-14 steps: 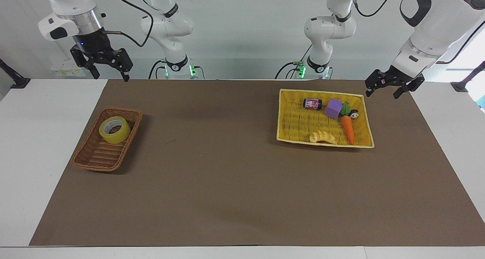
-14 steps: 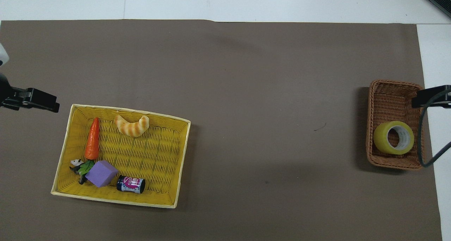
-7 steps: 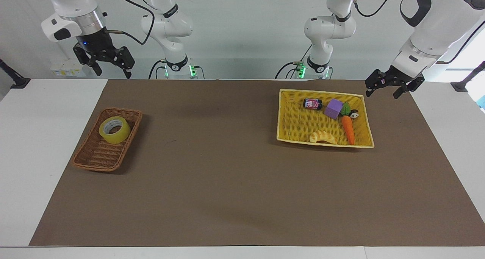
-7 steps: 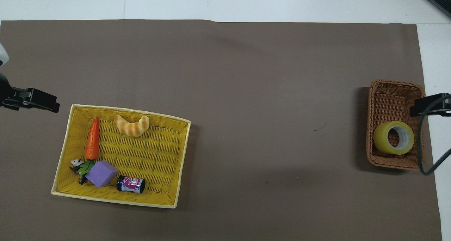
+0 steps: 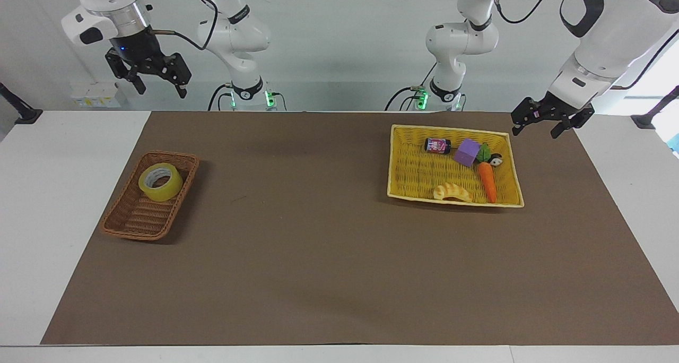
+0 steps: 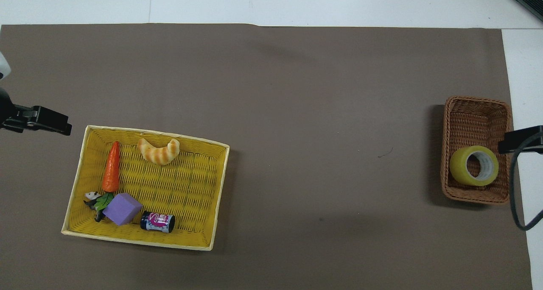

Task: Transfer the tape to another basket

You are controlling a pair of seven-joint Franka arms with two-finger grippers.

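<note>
The yellow translucent roll of packing tape (image 5: 160, 181) lies in the small dark-brown wicker basket (image 5: 133, 221), at its end nearer the robots. The right gripper (image 5: 157, 84) hangs high above it, jaws spread and empty. The left gripper (image 5: 551, 123), open too, waits beside the bright-yellow woven tray (image 5: 414, 166).

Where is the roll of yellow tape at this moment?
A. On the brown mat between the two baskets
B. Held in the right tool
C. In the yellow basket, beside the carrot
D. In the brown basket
D: the tape lies inside the brown basket, at its end nearer to the robots, and no tool touches it.
</note>
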